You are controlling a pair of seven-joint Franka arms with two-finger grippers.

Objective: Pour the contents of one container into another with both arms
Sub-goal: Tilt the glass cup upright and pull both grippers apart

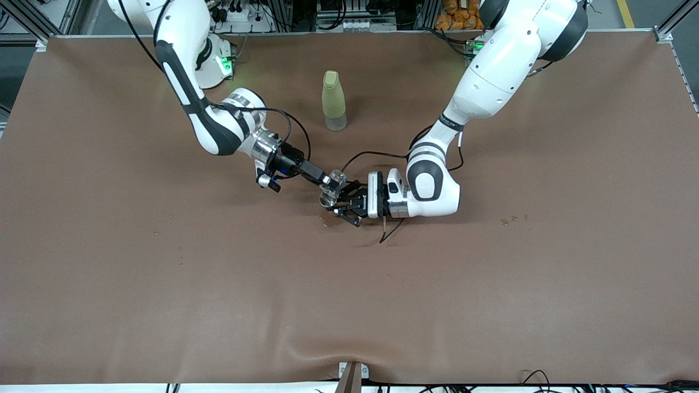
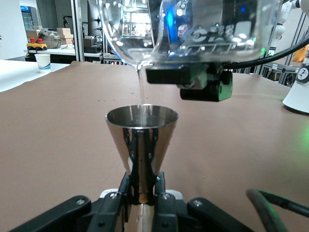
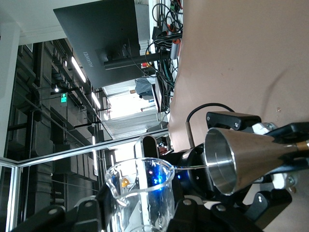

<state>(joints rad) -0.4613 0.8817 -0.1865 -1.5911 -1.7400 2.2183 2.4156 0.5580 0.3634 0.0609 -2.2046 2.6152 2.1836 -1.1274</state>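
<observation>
Jigger [image 2: 141, 145] foot hidden by left hand [image 2: 142, 200]

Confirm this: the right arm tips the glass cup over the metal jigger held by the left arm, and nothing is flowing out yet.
One part is wrong. The left wrist view shows a thin stream of liquid already falling from the glass cup into the metal jigger. The rest stands: right end effector tips the cup, left end effector holds the jigger.

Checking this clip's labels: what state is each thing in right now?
Glass cup: tipped, held by the right tool, a thin stream leaving its lip.
Jigger: upright, gripped at its waist by the left tool, catching the stream.
Bottle: upright on the table, capped, untouched.
</observation>
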